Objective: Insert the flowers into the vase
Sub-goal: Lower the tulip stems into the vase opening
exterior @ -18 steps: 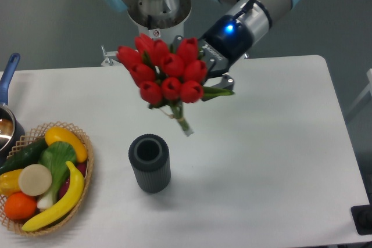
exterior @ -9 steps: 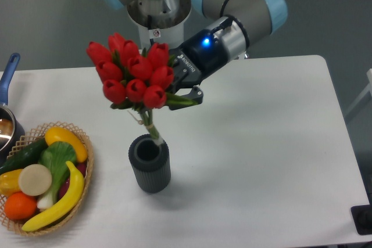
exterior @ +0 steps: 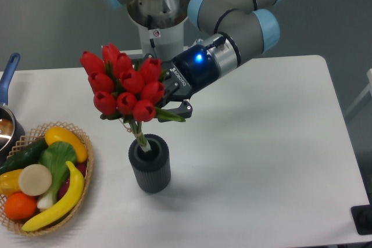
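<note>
step: inserting, stem tips entering vase [exterior: 150, 163] mouth | end effector [exterior: 170, 104] clamping flowers [exterior: 123, 89] just below blooms, bunch tilting left above vase | next: needing straightening + lowering further, then letting go | vase standing upright on table [exterior: 261, 143]

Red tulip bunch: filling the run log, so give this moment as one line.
phase: inserting | end effector: shut on red tulip bunch | stems: tips inside ribbed dark grey vase mouth | bunch: tilted left, not released

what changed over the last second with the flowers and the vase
The hand carried the flowers left and down, so the stems now dip into the vase mouth, still gripped. The vase, fruit basket and pot stayed put.
</note>
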Available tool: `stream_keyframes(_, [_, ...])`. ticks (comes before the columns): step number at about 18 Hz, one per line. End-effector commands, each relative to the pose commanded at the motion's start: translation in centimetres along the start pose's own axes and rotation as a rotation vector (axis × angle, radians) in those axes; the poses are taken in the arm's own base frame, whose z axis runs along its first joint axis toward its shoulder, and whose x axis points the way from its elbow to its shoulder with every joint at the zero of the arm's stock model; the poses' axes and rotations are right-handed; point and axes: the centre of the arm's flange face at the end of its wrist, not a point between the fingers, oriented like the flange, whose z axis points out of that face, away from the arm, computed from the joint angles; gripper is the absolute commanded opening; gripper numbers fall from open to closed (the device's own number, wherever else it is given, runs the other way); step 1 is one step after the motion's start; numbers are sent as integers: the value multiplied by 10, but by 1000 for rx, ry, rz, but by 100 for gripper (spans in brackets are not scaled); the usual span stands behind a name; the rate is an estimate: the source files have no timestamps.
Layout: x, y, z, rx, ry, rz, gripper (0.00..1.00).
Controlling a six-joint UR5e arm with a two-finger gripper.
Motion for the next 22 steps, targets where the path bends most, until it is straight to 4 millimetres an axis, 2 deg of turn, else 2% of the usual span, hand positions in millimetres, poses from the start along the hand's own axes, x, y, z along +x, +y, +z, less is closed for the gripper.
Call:
stream_keyframes(3, [1,12,-3,-1,-5,-23,42])
stream_keyframes(8, [0,18,-7,-1,-13,-28,42])
stream_keyframes(11, [-5,36,-10,0,-18,-55,42])
stream_keyframes(22, [-14,76,-12,-8,-24,-106,43])
